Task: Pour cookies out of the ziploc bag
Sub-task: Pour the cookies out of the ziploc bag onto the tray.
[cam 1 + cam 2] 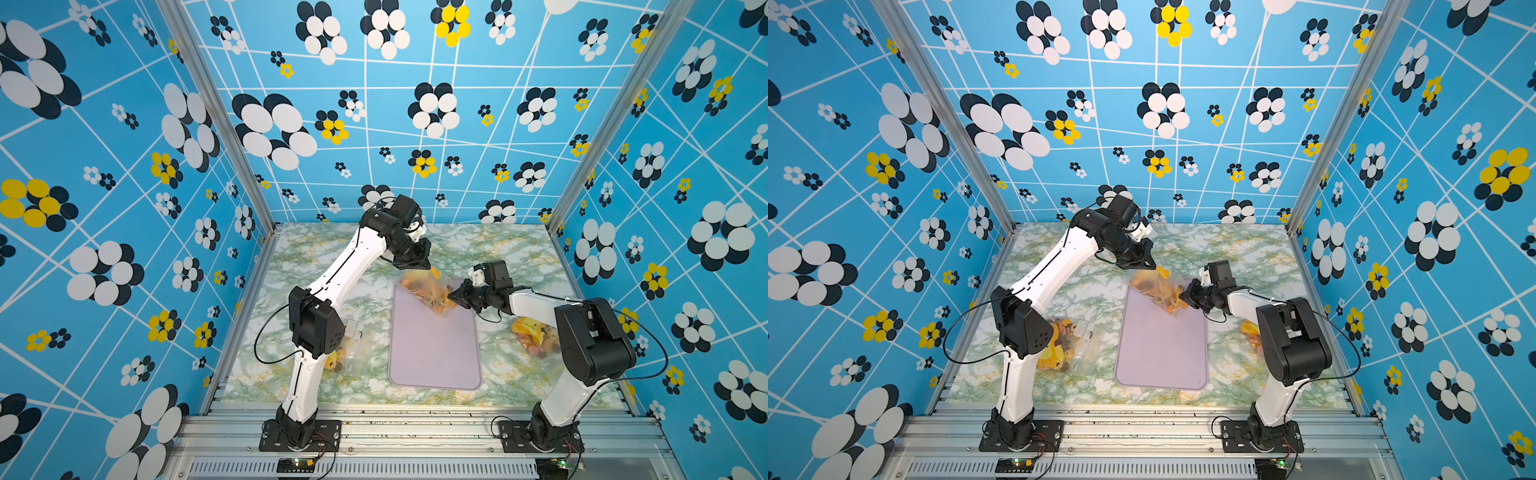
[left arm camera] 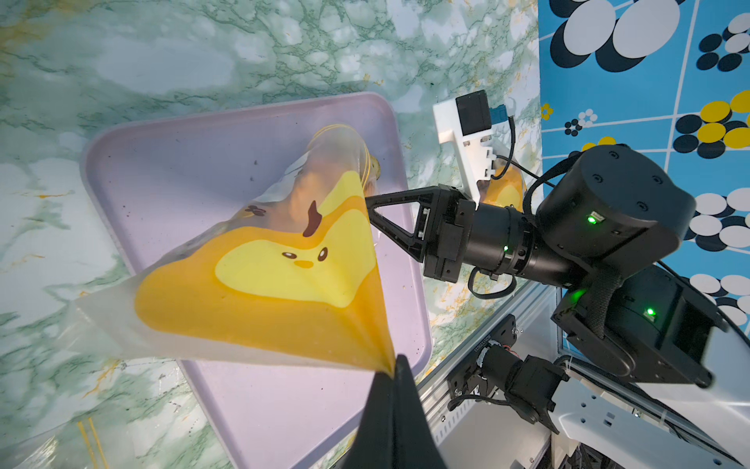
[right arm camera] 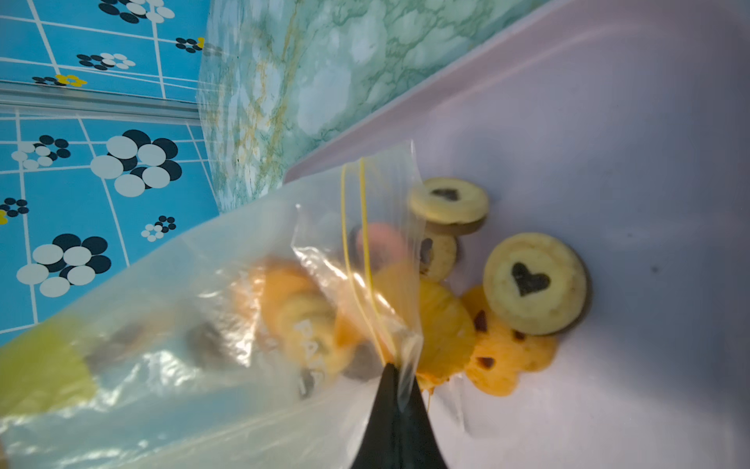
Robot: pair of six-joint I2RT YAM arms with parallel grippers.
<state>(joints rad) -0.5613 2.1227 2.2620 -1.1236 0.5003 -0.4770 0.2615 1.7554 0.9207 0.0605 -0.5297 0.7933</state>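
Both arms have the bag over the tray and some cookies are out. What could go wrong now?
1. The cookies lie close to the tray rim; more might roll onto the table.
2. The left gripper and right gripper each pinch only a thin edge of the ziploc bag; it could slip free.

left arm (image 1: 345, 266): base near-left, elbow up, forearm reaching far and right, wrist bent down | left jaws: closed, pinching far corner of ziploc bag (image 1: 428, 289) | right arm (image 1: 536, 303): base near-right, elbow high, forearm reaching left | right jaws: closed on bag's right edge, pointing left
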